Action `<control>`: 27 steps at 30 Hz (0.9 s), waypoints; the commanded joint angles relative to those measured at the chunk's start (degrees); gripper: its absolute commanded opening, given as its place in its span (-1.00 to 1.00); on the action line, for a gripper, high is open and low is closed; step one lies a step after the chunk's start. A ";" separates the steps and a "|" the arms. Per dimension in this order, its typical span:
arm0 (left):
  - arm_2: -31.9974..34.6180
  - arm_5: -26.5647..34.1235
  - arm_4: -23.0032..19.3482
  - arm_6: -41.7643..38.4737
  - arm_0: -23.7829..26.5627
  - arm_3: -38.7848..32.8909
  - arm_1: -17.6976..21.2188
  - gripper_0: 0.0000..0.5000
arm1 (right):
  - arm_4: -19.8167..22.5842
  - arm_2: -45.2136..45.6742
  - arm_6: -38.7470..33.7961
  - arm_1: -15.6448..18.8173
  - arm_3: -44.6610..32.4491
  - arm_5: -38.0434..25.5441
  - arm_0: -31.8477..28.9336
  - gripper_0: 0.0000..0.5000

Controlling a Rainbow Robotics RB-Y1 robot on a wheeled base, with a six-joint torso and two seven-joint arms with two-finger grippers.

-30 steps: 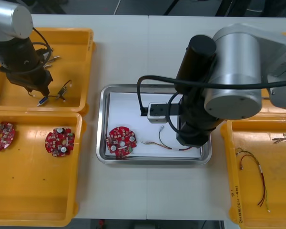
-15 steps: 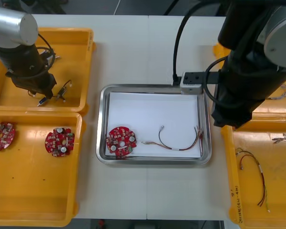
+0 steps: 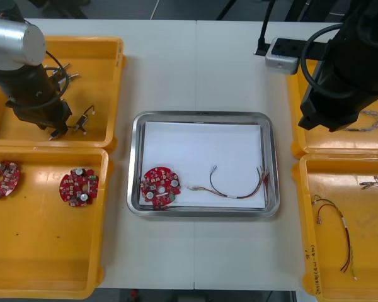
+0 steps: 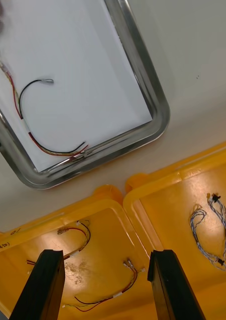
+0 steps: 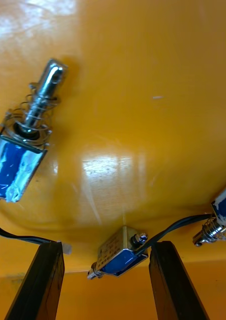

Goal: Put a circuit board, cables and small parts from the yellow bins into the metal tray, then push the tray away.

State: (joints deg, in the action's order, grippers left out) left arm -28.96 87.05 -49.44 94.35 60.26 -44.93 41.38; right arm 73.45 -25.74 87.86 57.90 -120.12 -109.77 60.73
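The metal tray [image 3: 201, 115], white inside, holds a round red circuit board [image 3: 160, 186] and a red and yellow cable [image 3: 234, 185]. My left gripper [image 5: 105, 281] is open, low inside the far left yellow bin [image 3: 107, 75], with a small metal part [image 5: 118, 254] lying between its fingers. More small metal parts [image 5: 27, 136] lie close by. My right gripper [image 4: 105, 287] is open and empty, high above the seam between the two right bins, with the tray's corner [image 4: 143, 65] and its cable [image 4: 23, 100] beyond the fingers.
The near left bin [image 3: 50, 277] holds two circuit boards [image 3: 79, 187]. Red and yellow cables [image 3: 340, 233] lie in the near right bin, and a twisted blue and white cable [image 4: 210, 232] lies in the far right bin. My right arm [image 3: 346, 69] covers much of that bin.
My right arm has pulled back from over the tray to the far right, leaving the red and yellow cable in the tray. The left arm has barely shifted inside its bin.
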 commanded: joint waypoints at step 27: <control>-3.38 -1.35 -2.15 6.20 2.05 -0.07 -0.77 -1.00 | -8.24 24.16 -10.78 7.85 18.52 -0.23 -13.98 1.00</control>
State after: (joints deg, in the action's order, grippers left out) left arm -31.51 86.18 -51.00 95.77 60.26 -44.91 41.07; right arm 66.71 -3.07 78.17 62.83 -103.33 -109.79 46.92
